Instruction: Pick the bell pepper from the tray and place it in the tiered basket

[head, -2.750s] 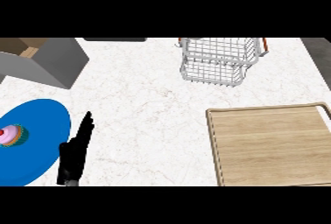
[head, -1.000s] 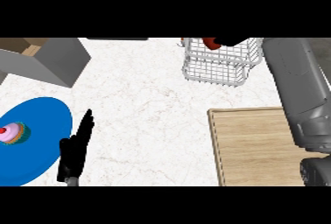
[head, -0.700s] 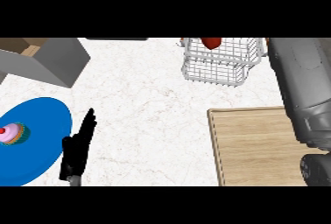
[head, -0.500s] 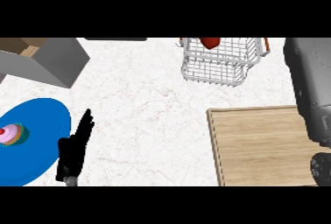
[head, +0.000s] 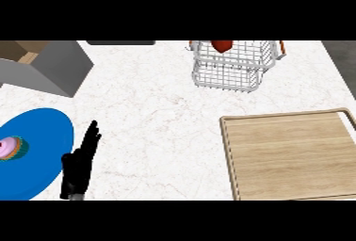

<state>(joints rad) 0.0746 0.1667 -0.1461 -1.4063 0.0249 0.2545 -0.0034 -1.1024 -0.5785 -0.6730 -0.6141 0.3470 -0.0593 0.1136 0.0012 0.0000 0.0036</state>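
Item: bell pepper (head: 222,45), red. Location: inside the upper tier of the tiered basket (head: 230,70), at the far edge of the view, well away from the left hand (head: 78,167) and off to its far right. Only part of its glossy skin shows above the wire; stem and base are hidden.

Item: tiered basket, white wire, standing on the counter (head: 153,117). Beyond the tray (head: 292,155) as seen from the hand.

Item: tray, pale wood with a raised rim. Sits to the right of the left hand, apart from it. Nothing shows on its visible surface.

Item: left hand, black. Rests low at the view's left, fingers straight and pointing up, grasping nothing, just beside the blue plate (head: 35,155).

Item: right hand. Shows in no view; its state cannot be told.

Handling note, as a judgement: the pepper is likely light and hollow, with stiff walls and a smooth, slippery skin that could slide under the fingers. If it needed lifting again, the broad waist between opposing lobes looks the best place to take hold; the stem is a poor hold. It should roll easily, so the wire floor serves to steady it.

Status, judged: the pepper lies in the basket, so placement appears complete.

Sundry: pink cupcake (head: 12,148) on the blue plate, left of the hand; grey box (head: 49,66) far beyond the hand.
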